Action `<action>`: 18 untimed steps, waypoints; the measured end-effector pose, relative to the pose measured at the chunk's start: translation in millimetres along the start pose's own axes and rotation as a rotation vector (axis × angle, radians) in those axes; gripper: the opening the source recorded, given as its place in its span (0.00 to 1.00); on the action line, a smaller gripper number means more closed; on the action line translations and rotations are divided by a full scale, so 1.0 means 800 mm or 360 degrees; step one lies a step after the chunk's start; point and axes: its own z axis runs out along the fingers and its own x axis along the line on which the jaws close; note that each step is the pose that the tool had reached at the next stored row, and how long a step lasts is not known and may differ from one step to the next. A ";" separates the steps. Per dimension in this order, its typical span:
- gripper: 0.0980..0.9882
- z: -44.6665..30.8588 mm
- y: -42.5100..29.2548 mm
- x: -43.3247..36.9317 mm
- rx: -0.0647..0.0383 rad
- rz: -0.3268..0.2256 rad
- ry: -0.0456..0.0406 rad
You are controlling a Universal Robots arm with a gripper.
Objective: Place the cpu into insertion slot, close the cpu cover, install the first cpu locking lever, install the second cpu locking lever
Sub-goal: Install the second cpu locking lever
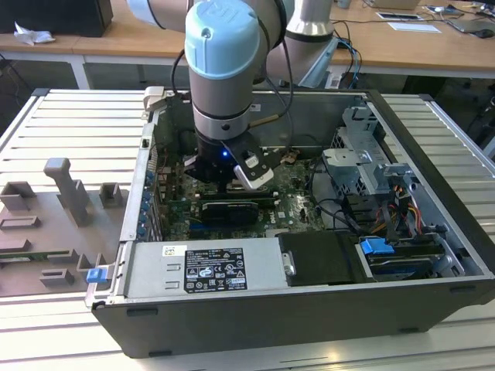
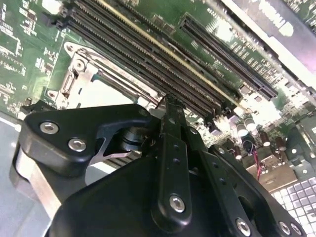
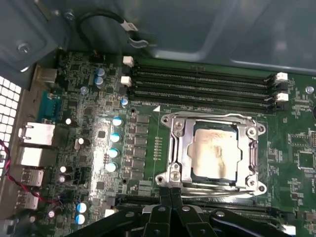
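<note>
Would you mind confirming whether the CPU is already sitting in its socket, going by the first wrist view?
Yes, the cpu lies inside the insertion slot, its pale metal face showing through the cpu cover.

Cpu pale silver-beige; cpu cover silvery; motherboard green; claw black.

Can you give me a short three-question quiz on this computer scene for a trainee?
1. True or false: the cpu lies in the insertion slot.
2. In the first wrist view, the cpu cover is: A) down around the cpu, B) raised upright, C) lying outside the case.
3. Fill in: the gripper hangs just beside the ___.

Key
1. True; its pale face shows through the cover's window.
2. A.
3. Slot; its fingers meet at the rim.
</note>
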 end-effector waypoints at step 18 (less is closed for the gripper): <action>0.01 0.0183 -0.0053 0.008 -0.0124 0.0003 -0.0012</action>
